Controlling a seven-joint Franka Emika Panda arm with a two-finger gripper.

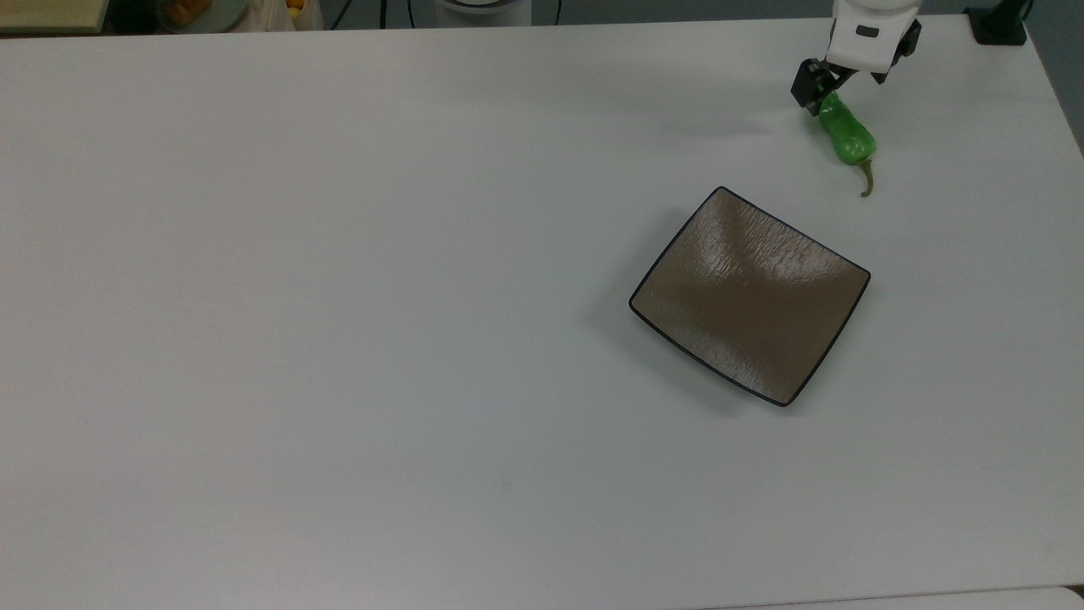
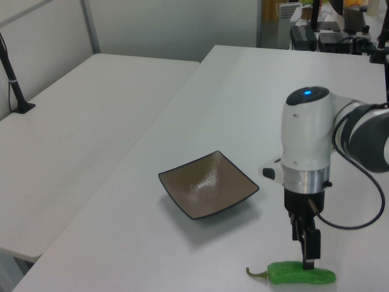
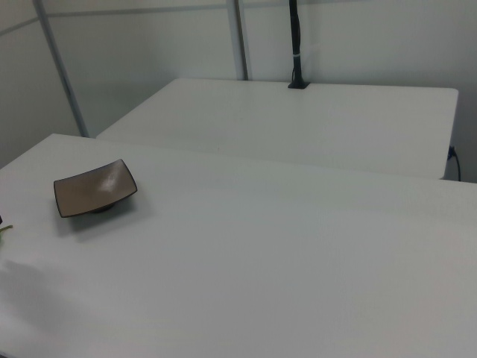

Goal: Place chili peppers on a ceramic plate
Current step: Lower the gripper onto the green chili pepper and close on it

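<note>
White table (image 1: 339, 339) bears ceramic plate (image 1: 749, 296); chili pepper (image 1: 845, 137) alongside.

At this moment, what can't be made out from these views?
- Top view: the gripper covers the blunt end of the chili pepper; contact is unclear.
- Left view: one finger overlaps the pepper; grip state unclear.
- Right view: the picture's left edge cuts off the pepper; the ceramic plate shows.
</note>
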